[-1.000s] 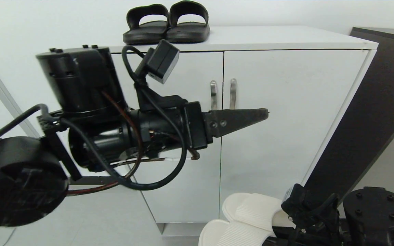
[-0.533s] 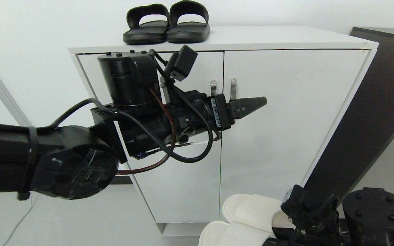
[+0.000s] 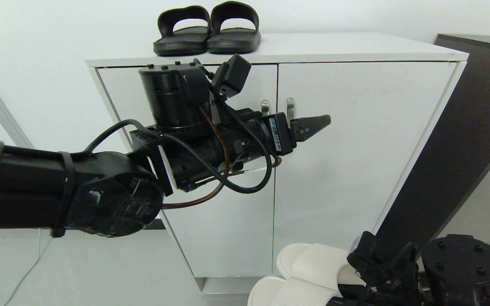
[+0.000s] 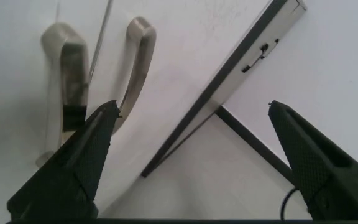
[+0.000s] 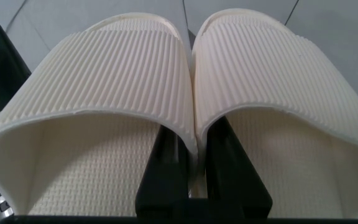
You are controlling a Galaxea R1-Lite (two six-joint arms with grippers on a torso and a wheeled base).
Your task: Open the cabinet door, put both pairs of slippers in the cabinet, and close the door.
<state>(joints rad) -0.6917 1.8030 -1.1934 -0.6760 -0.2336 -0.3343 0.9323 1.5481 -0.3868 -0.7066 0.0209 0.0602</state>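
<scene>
Left gripper (image 3: 319, 122) hangs level in front of the cabinet (image 3: 368, 153) at handle height, on an arm that comes in from my left. Its fingers are spread wide apart with nothing between them. On the left wrist camera one finger (image 4: 73, 168) crosses in front of the lower ends of the two metal handles (image 4: 135, 62), and the other finger (image 4: 316, 162) sits out past an edge of the cabinet. I cannot tell whether either finger touches a handle.

On the head camera the left door (image 3: 228, 221) and the right door (image 3: 355, 106) are both closed, with the handles side by side at the seam between them. The gripper's tip lies over the right door, just beyond the handles.

Above, the black slippers (image 3: 206, 32) stand side by side and touching on the cabinet top, toward its left end and above the left door.

Further right and low down, the white slippers (image 3: 309, 272) are in front of the foot of the cabinet, below the right door. The right gripper (image 5: 194, 180) is clamped on them. The right wrist camera shows one black finger (image 5: 163, 174) inside each slipper under the ribbed strap, pinching the two inner strap walls together so the pair is held as one.
</scene>
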